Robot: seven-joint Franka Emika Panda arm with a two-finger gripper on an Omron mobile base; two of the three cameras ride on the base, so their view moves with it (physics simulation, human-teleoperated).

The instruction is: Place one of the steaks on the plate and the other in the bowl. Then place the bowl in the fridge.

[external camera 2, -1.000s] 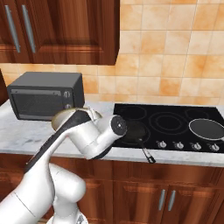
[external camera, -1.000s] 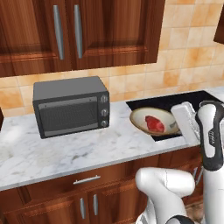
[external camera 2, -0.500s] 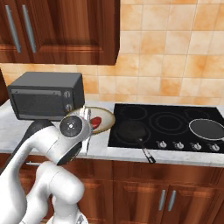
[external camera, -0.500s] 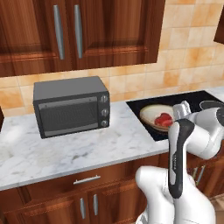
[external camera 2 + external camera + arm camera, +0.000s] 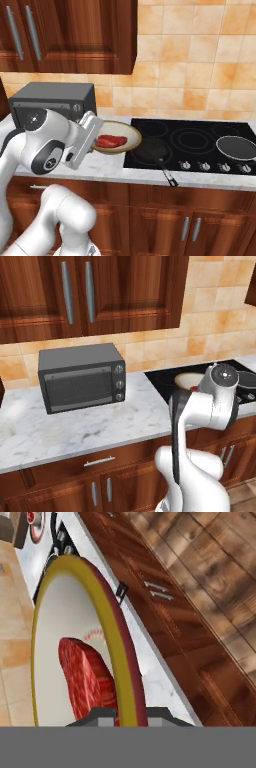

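My gripper (image 5: 98, 144) is shut on the near rim of the bowl (image 5: 123, 132), a shallow tan-rimmed dish with a cream inside. A deep red steak (image 5: 111, 141) lies in it. The bowl hangs level over the counter at the cooktop's left edge. In the hand view the bowl's rim (image 5: 114, 637) runs edge-on between the fingertips of the gripper (image 5: 127, 713), with the steak (image 5: 86, 677) just left of them. From the left base view the bowl (image 5: 188, 379) peeks out behind my arm. The fridge is out of view.
A grey toaster oven (image 5: 80, 378) stands on the marble counter (image 5: 75, 428) to the left. The black cooktop (image 5: 200, 135) carries two dark frying pans (image 5: 152, 149) (image 5: 237, 146). Wooden cabinets hang above, and drawer fronts run below the counter edge.
My arm has swung around and carried the bowl with the steak to the right, from the counter beside the toaster oven to the cooktop's left edge. The grip stays shut.
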